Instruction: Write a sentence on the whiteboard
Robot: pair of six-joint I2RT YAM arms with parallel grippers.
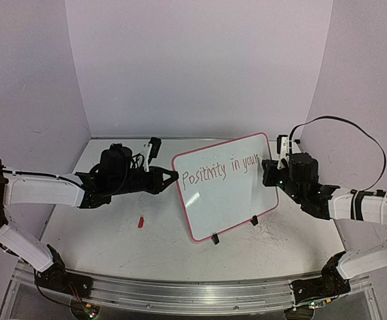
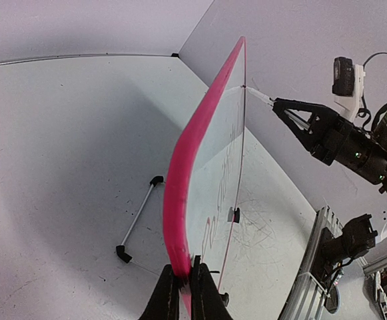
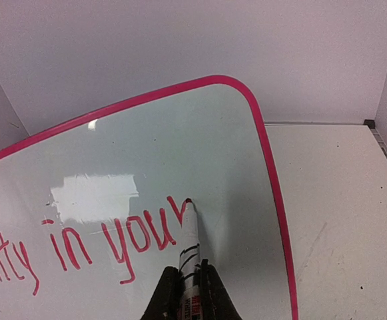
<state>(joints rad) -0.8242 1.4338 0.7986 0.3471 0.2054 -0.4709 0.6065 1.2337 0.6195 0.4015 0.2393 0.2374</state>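
The whiteboard [image 1: 228,203], pink-framed, stands tilted mid-table. My left gripper [image 1: 174,175] is shut on its left edge; in the left wrist view the jaws [image 2: 186,283] pinch the pink frame [image 2: 192,147]. Red lettering, the sentence [image 1: 220,171], reads "Positivity in your" on one line. My right gripper [image 1: 270,171] is shut on a white marker [image 3: 192,233]. The marker's red tip touches the board at the end of the "r" of the sentence [image 3: 140,237]. The right gripper [image 3: 188,275] points at the whiteboard [image 3: 180,133] near its upper right corner.
A small red marker cap [image 1: 140,222] lies on the table left of the board. Two black clip feet [image 1: 214,239] hold the board's lower edge. A thin metal stand rod [image 2: 140,217] with black ends lies behind the board. Purple walls enclose the table.
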